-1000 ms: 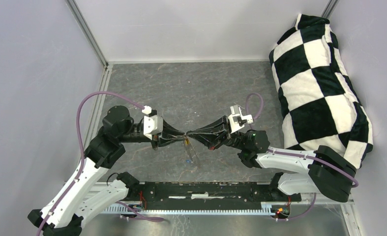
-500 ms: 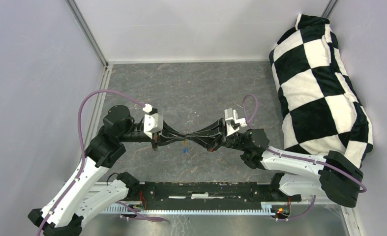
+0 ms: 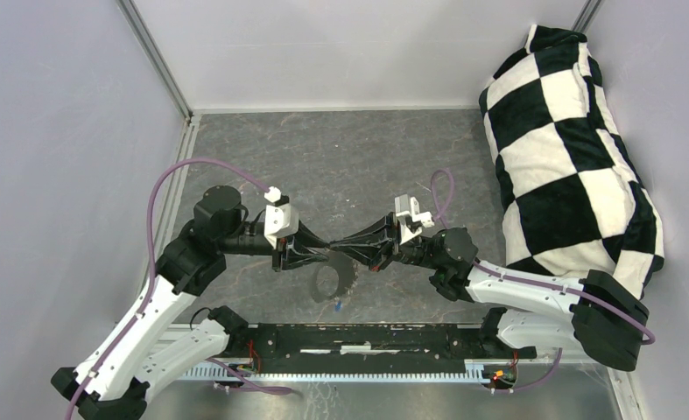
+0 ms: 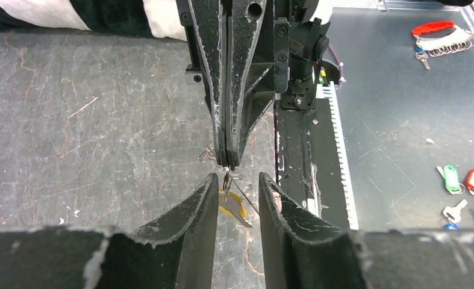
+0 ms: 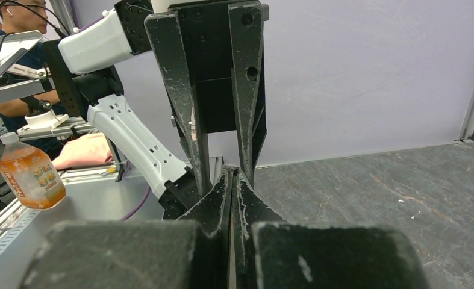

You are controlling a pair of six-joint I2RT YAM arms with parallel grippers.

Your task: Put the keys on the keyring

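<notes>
My right claw [image 4: 228, 161] pinches the keyring [image 3: 348, 282], which hangs down below it. My left claw [image 4: 237, 180] is open, right at that tip.

The bench [image 3: 349, 157] is grey with marble veins. The cloth [image 3: 568, 166] at far right has black-and-white checks. One key [image 4: 235, 205] has a yellow head. The cable [image 3: 192, 161] is purple.
</notes>
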